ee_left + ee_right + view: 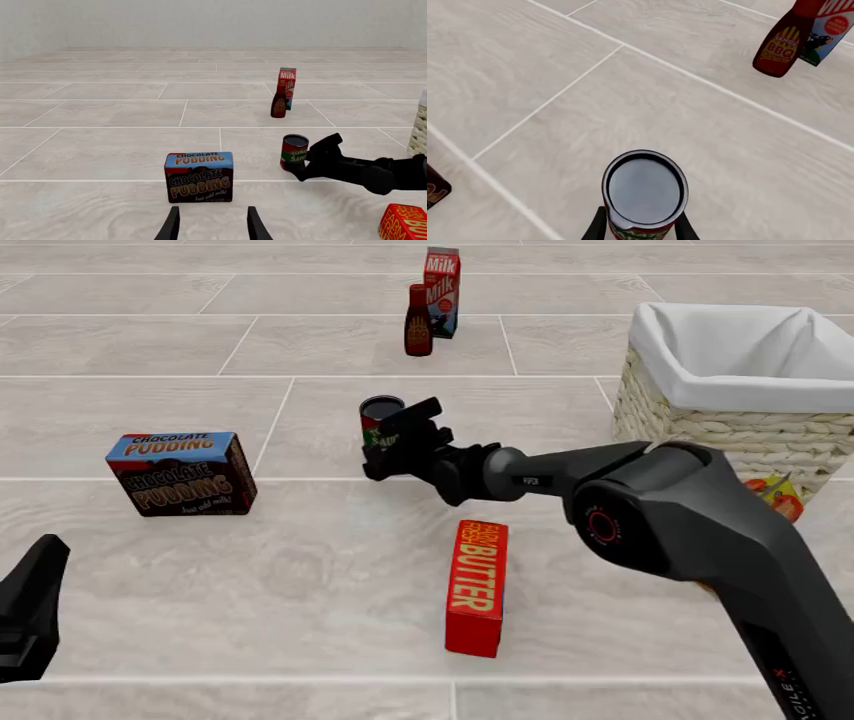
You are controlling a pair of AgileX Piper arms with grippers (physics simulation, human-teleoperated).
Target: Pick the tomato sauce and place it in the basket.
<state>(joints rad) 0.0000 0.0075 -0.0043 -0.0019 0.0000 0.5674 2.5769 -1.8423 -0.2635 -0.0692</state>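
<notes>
Between the two dark fingers of the right gripper stood the tomato sauce, a small cylindrical tin can with a red label and green band; the fingers lay at its sides, still open around it, as the right wrist view showed. The can stood upright on the pale tiled table and did not appear to have been lifted, though contact with the surface could not be confirmed. Judged from this, the grasp was not yet made; closing the fingers, lifting, carrying to the right and release remained. The basket, a large squarish cream wicker container with white cloth liner, stood well apart from the can and appeared to hold nothing. The left gripper hung with its fingers apart, holding nothing, near one brown-and-blue chocolate pudding box. Counted further: one red butter box lying flat, one dark-brown barbecue sauce bottle, one red milk carton just behind it, and one partly hidden reddish item beside the basket.
</notes>
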